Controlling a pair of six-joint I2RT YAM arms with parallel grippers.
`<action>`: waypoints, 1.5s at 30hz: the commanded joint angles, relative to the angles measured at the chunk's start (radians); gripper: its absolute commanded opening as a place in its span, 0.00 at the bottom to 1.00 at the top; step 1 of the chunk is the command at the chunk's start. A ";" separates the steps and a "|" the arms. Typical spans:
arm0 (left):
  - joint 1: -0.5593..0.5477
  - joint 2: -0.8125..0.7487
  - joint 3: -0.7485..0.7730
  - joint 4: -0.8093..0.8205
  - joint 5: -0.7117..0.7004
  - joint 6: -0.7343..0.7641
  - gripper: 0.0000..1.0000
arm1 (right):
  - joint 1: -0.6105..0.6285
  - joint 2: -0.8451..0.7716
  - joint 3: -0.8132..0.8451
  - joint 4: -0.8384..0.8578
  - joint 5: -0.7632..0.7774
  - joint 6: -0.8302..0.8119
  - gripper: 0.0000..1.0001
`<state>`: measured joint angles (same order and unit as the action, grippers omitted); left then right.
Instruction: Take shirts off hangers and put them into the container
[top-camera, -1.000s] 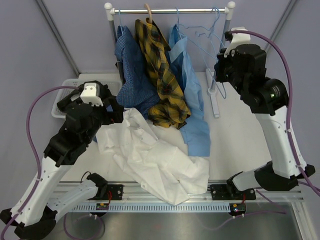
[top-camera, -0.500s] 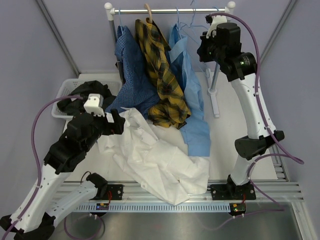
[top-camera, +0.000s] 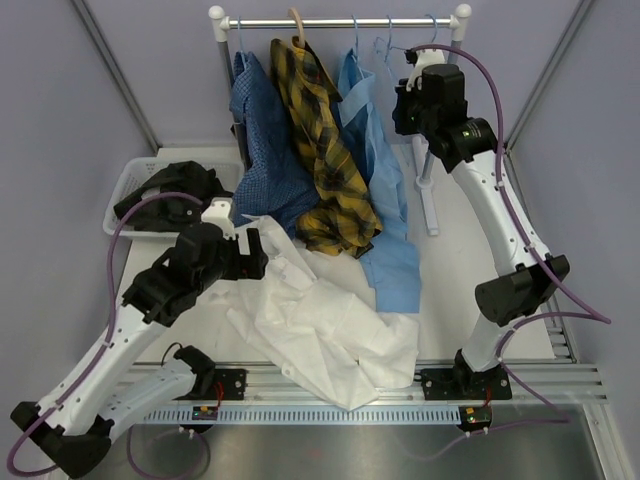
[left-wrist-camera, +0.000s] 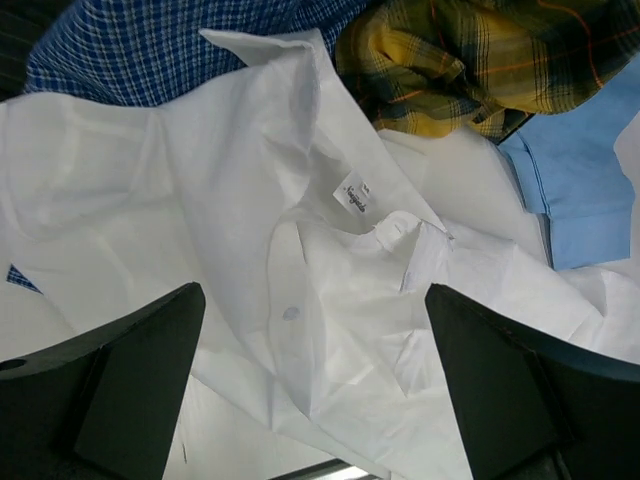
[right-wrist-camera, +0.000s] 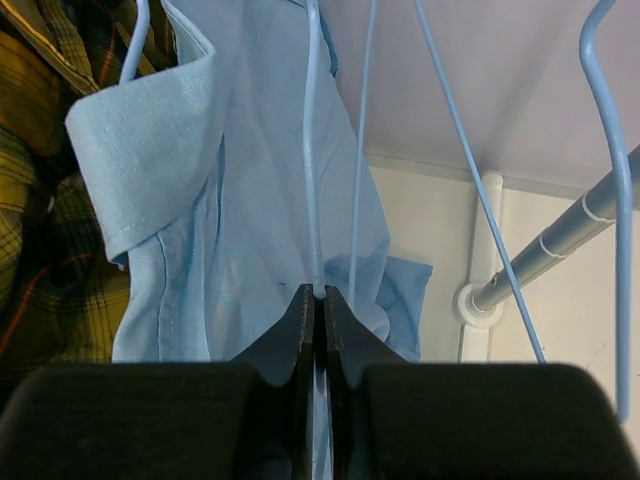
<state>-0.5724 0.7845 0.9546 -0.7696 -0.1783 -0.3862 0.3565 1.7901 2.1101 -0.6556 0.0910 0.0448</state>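
The move ahead turns on the white shirt (left-wrist-camera: 300, 250) and the left gripper (left-wrist-camera: 320, 400). In the left wrist view the shirt lies directly beneath the spread fingers, and its collar (left-wrist-camera: 400, 240) and neck label sit just above the middle of the frame, in the gap between them. The gripper is wide open, holding nothing, and hovers over the cloth.

In the top view the white shirt (top-camera: 320, 320) sprawls across the table with its long axis running from centre left to lower right. Its collar end is at the left, so we judge the left arm much the nearer one for this pick.

The basket (top-camera: 122, 190) sits at the left edge of the top view, up and to the left of the left gripper. A black shirt (top-camera: 175, 190) is already heaped in it, and we see nothing else inside.

The right gripper (right-wrist-camera: 318, 300) is far off at the top of the top view by the rail (top-camera: 340, 21). It is pinched shut on the thin wire of a light-blue hanger (right-wrist-camera: 312, 150) that runs straight up the wrist frame. Behind that wire hangs the light-blue shirt (right-wrist-camera: 230, 200); whether this hanger carries it we cannot tell.

The plaid shirt (top-camera: 325, 150) and the dark blue check shirt (top-camera: 262, 140) hang from the rail at upper centre, with their tails on the table.
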 joint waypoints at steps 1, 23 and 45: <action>-0.033 0.036 -0.013 0.026 0.027 -0.081 0.99 | -0.013 -0.090 -0.059 0.048 0.041 0.009 0.18; -0.175 0.380 -0.206 0.171 -0.279 -0.425 0.99 | -0.011 -0.596 -0.439 0.117 -0.010 -0.010 1.00; -0.155 0.685 -0.378 0.394 0.051 -0.444 0.00 | -0.011 -0.805 -0.677 0.037 -0.079 -0.039 0.99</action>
<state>-0.7231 1.4300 0.6788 -0.3805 -0.2718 -0.8036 0.3500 1.0103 1.4319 -0.6331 0.0319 0.0223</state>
